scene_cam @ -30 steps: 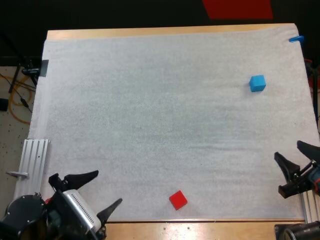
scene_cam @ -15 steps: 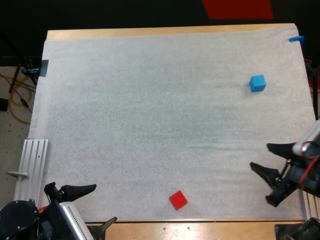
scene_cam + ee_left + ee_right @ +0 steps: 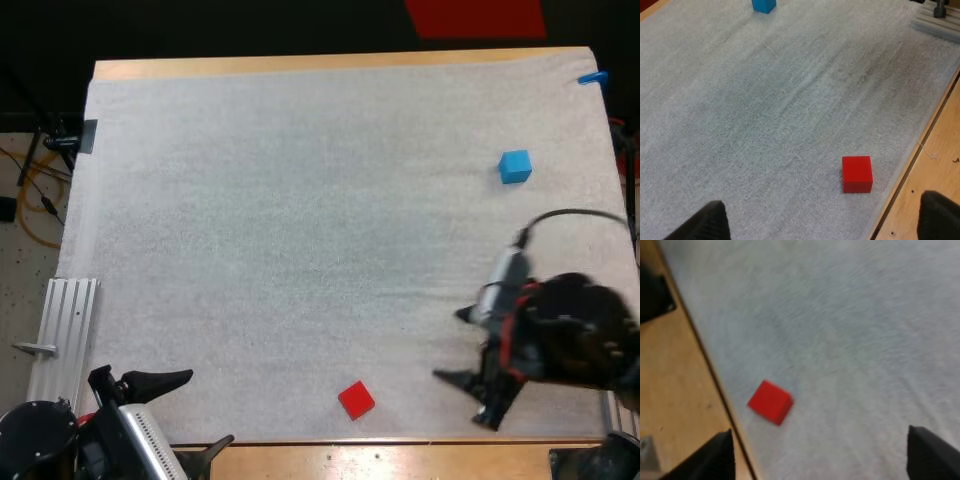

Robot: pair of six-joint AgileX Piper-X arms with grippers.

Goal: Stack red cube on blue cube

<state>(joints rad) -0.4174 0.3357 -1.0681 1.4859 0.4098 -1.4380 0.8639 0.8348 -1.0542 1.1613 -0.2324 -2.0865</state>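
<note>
Right tool (image 3: 448,346): we are holding it spread, 3 o'clock of red cube (image 3: 356,400).
Risk: we are risking clipping its skewed corner.

White mat (image 3: 300,230) covers the wooden table (image 3: 400,458), a ribbed metal rail (image 3: 70,320) alongside.

red cube (image 3: 356,399) laid on mat (image 3: 300,200) at 6 o'clock, by near edge | blue cube (image 3: 515,166) set at mat's 2 o'clock, well apart | right gripper (image 3: 450,346) held at red cube's 2 o'clock | left gripper (image 3: 210,407) at its 9 o'clock
</note>
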